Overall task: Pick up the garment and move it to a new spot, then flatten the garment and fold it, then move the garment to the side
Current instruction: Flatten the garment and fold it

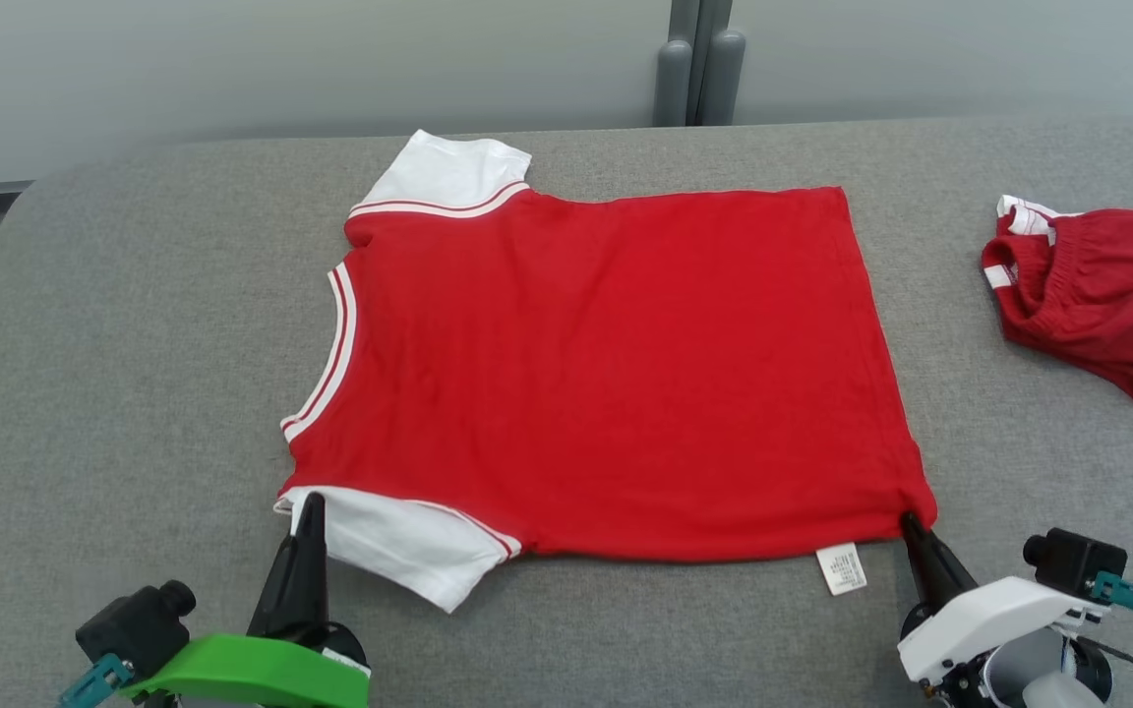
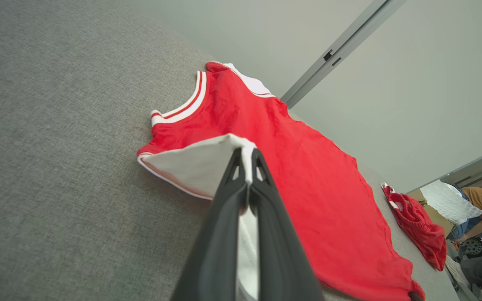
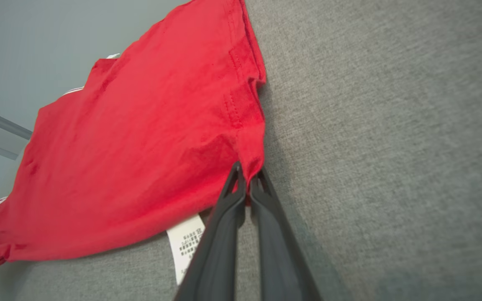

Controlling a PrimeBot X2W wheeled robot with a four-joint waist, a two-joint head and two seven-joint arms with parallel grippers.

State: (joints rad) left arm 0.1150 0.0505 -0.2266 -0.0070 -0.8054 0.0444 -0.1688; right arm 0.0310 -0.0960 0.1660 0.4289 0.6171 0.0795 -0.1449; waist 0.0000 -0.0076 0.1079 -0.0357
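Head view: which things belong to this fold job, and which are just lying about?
Job: red shirt; left end effector, shut on its white sleeve; right end effector, shut on its hem corner.
Lying about: red shorts, crumpled at the right.

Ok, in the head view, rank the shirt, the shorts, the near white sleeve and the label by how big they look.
1. shirt, largest by far.
2. shorts, though the picture's edge cuts them off.
3. near sleeve, somewhat smaller than the shorts.
4. label, smallest.
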